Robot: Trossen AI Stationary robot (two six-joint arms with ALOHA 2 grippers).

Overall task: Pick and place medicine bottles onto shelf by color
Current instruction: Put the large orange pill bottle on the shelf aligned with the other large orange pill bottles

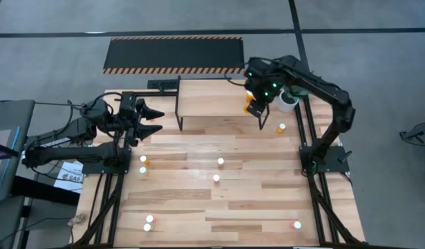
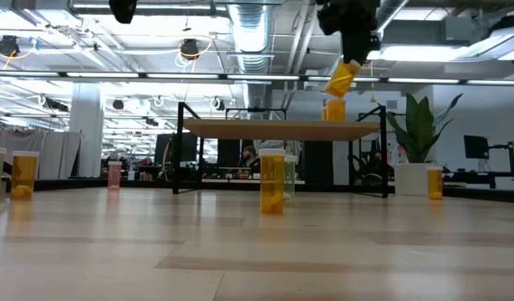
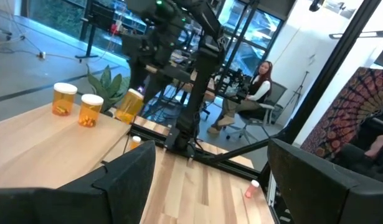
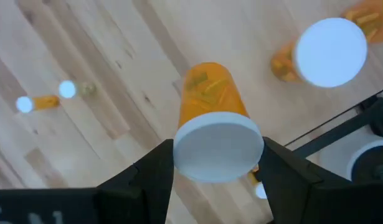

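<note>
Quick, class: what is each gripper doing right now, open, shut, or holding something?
Left gripper: open, empty, waiting at the table's left edge.
Right gripper: shut on an orange medicine bottle, held by its white cap above the shelf.

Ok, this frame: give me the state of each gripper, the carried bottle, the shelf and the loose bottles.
Right gripper: shut on the orange bottle, above the shelf's right end.
Orange bottle: held by its white cap, tilted, off the shelf.
Shelf: upright, with orange bottles standing at its right end.
Left gripper: open, empty, at the table's left edge.
Loose bottles: upright, scattered on the table.
</note>
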